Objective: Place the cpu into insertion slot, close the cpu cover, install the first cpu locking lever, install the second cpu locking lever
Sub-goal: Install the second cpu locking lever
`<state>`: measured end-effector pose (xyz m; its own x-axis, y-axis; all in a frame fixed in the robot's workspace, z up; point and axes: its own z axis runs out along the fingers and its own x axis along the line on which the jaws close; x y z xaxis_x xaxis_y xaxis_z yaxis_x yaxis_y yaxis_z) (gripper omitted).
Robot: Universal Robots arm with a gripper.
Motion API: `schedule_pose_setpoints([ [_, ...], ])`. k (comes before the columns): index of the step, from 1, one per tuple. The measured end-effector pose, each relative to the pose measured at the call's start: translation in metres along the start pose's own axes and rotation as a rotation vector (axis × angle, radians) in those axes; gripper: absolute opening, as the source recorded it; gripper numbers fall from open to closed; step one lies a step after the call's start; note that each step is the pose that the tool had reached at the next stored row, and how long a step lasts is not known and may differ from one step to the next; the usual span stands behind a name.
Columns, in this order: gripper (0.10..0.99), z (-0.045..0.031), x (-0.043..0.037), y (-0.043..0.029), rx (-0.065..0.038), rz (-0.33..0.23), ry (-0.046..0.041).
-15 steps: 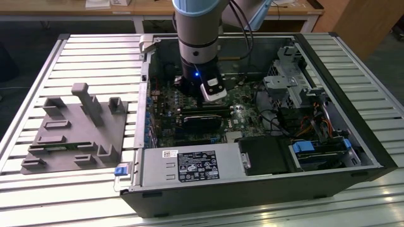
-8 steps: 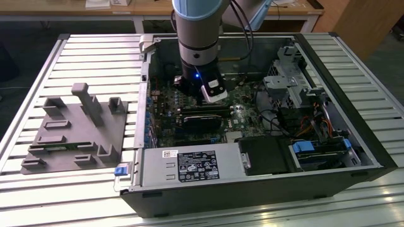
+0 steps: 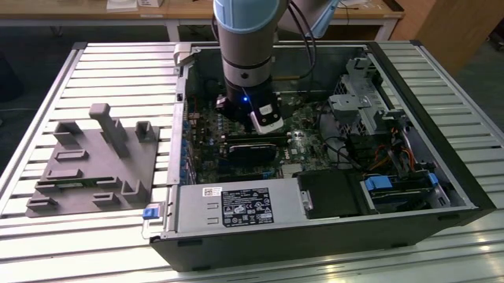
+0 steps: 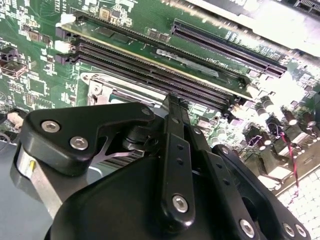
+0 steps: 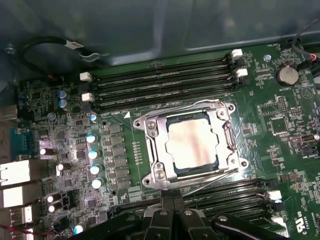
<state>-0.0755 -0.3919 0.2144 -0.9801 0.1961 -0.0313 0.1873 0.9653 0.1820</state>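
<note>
In the first wrist view the cpu (image 5: 192, 145), its pale silver top showing, lies in the insertion slot (image 5: 148, 181) on the green board. The cpu cover (image 5: 151, 134) lies flat over it, framing the chip in its window. Thin wire levers run along two sides of the socket (image 5: 210, 181); whether they are latched I cannot tell. My gripper (image 5: 173, 197) is shut with nothing between its fingers, its tips just short of the socket's near edge. In the second wrist view the gripper (image 4: 172, 100) points at the socket's rim (image 4: 107, 87). The exterior view shows the gripper (image 3: 268, 125) low inside the computer case.
Long black memory slots (image 5: 160, 82) flank the socket on two sides. Capacitors (image 5: 95, 152) and a coin battery (image 5: 286, 75) stand on the board. Case walls (image 3: 457, 171), drive bays and a power supply (image 3: 236, 206) surround it. A grey fixture plate (image 3: 94, 165) sits at the exterior view's left.
</note>
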Motion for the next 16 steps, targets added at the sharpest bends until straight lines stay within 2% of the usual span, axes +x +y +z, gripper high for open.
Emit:
schedule_pose_setpoints([
  [8, 0.106, 0.0023, 0.005, -0.0099, -0.05, -0.001, 0.0104],
  [12, 0.106, 0.0052, 0.008, -0.012, -0.076, -0.001, 0.0155],
  [16, 0.106, 0.009, 0.0083, -0.0127, -0.093, 0.0, 0.0188],
])
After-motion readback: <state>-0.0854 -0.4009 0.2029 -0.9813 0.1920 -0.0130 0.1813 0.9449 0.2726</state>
